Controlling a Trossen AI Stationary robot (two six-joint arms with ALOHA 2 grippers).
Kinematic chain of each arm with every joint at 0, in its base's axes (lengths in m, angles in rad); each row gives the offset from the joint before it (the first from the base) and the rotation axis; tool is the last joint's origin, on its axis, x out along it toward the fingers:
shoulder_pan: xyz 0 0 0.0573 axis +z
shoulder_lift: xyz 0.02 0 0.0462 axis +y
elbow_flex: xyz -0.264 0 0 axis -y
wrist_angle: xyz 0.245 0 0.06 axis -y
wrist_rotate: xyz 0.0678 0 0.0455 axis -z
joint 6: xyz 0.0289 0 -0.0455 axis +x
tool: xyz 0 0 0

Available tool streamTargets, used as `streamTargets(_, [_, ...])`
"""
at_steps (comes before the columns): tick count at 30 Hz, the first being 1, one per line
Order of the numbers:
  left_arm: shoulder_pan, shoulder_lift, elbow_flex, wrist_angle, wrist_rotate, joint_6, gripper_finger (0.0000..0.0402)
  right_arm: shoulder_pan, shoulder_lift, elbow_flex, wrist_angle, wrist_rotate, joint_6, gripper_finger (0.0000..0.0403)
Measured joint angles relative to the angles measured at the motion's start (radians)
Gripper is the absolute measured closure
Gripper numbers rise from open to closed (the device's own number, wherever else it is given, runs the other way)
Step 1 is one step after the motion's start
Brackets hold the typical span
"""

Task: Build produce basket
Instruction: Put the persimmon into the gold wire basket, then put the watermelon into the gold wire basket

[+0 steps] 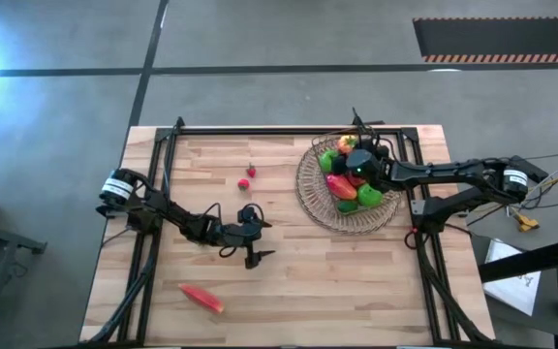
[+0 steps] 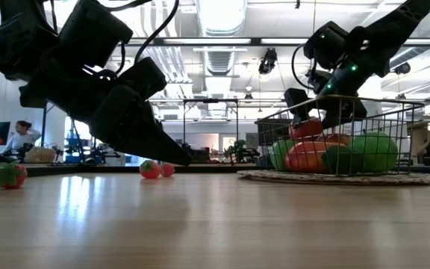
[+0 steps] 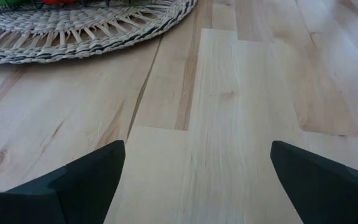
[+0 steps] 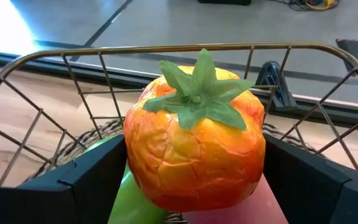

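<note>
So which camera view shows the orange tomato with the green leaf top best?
The right wrist view: the tomato fills it, between the right gripper jaws, inside the basket. The high view shows only a small spot in the pile; the low view cannot single it out; the left wrist view misses it.

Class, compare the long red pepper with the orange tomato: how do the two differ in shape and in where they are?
The pepper is long and slim; the tomato is round with a green leafy top. The pepper lies alone on the bare table, near its front edge; the tomato sits in the basket between the right gripper's fingers. Both are toy produce.
</note>
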Motion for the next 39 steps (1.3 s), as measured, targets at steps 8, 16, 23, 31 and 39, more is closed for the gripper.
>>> streamTargets(8, [0.0,0.0,0.0,0.0,0.0,0.0,0.0015,0.0,0.0,0.039,-0.094,-0.003,-0.028,0.0054])
streamTargets(16, [0.0,0.0,0.0,0.0,0.0,0.0,0.0015,0.0,0.0,0.167,-0.36,-0.003,-0.014,0.0054])
streamTargets(23, [0.0,0.0,0.0,0.0,0.0,0.0,0.0015,0.025,0.0,0.259,-0.509,-0.018,-0.026,0.0065])
streamTargets(31, [-0.002,-0.013,0.0,-0.023,0.0,0.0,0.0015,0.278,-0.001,0.258,-0.41,0.151,-0.082,0.0077])
streamTargets(39, [-0.032,-0.158,0.0,-0.168,-0.052,0.009,0.0015,0.64,0.017,0.265,-0.327,0.386,-0.083,0.0077])
